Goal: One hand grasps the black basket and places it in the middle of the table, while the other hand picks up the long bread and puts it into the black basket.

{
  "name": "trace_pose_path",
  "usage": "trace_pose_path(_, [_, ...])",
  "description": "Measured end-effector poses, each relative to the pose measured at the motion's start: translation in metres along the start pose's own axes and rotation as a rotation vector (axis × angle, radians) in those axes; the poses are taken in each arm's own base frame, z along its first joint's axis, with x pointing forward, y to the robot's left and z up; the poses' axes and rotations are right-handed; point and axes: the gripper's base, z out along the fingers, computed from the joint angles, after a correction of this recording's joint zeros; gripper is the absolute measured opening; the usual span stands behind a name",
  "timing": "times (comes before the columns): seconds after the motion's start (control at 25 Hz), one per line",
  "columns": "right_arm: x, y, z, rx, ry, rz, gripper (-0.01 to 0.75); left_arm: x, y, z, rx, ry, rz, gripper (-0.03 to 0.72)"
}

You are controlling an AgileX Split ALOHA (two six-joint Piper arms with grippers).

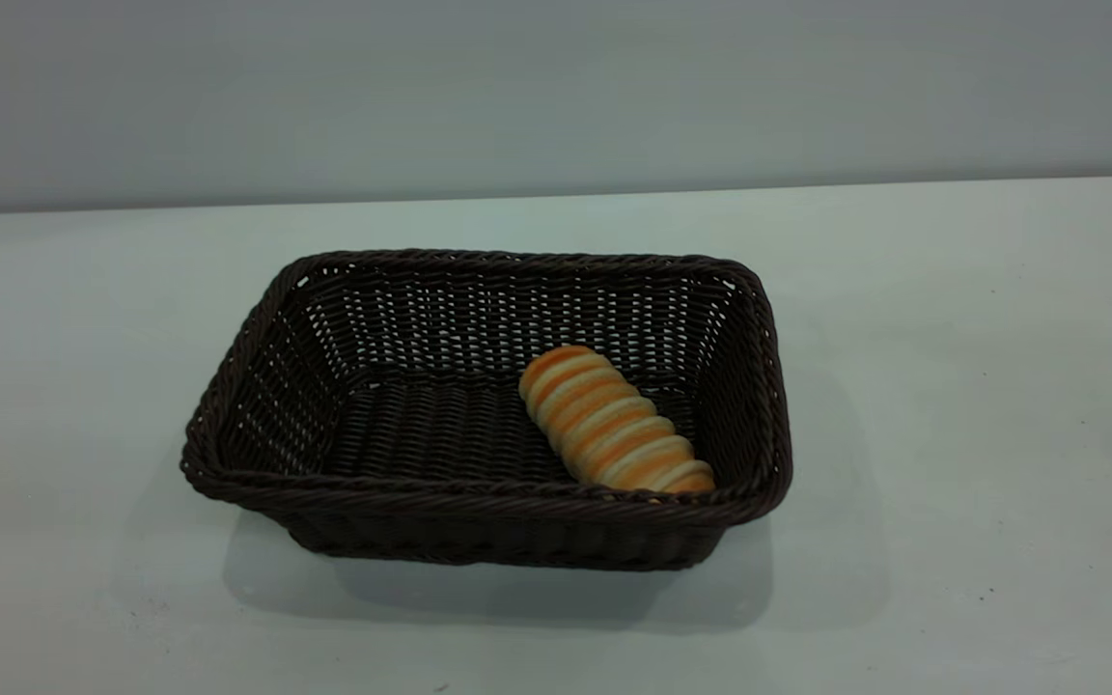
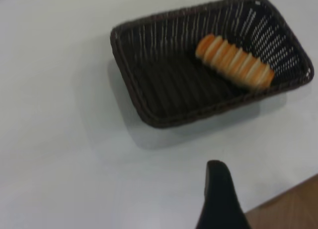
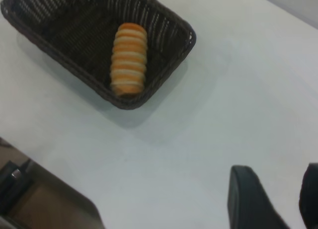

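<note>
White, flat table [image 1: 952,386] with a few tiny dark specks, backed by a plain grey wall [image 1: 556,87] along the far edge.

Position of the black basket [image 1: 257,386]: upright on the table, about midway between the left and right edges and well clear of the far edge. Rectangular, dark woven wicker, braided rim, flared openwork sides. Long sides roughly parallel to the far edge. Faint shadow cast on the table around the base.

Position of the long bread [image 1: 614,425]: inside the black basket, lying flat on the woven floor, in the half nearer the right edge of the table. Set at a diagonal: one end toward the basket's far wall, the other end down in the basket's near right-hand corner, close against the near wall. Golden-orange crust with pale cream crosswise ridges. Free of any gripper.

Left gripper [image 2: 217,189]: seen in the left wrist view only, raised above bare table, well apart from the black basket, close to a table edge with a brown surface [image 2: 293,209] beyond it. Claw state: cannot tell.

Right gripper [image 3: 277,169]: seen in the right wrist view only, raised above bare table, well apart from the black basket. Claw apart, holding nothing, white table visible in the gap.
</note>
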Motion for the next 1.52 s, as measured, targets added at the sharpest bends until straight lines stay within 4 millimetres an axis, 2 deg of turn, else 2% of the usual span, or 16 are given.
trace_pose_path(0.12, [0.021,0.000,-0.002,0.003,0.015,0.055,0.238,0.016,-0.001,0.003,0.001,0.008,-0.001,0.544])
trace_pose_path(0.44, [0.087,0.001,0.009,0.024,0.043,0.130,0.238,0.048,-0.002,0.006,-0.019,0.017,0.015,0.544])
trace_pose_path(0.72, [0.125,0.002,0.013,0.022,-0.019,0.150,0.238,0.062,0.000,0.012,-0.031,0.061,0.019,0.544])
trace_pose_path(1.0, [0.137,0.001,0.008,0.020,-0.060,0.160,0.238,0.063,0.000,0.013,-0.033,0.055,0.016,0.544])
trace_pose_path(1.52, [0.137,0.002,0.008,0.015,-0.059,0.163,0.239,0.066,-0.001,0.010,-0.019,0.106,0.016,0.544])
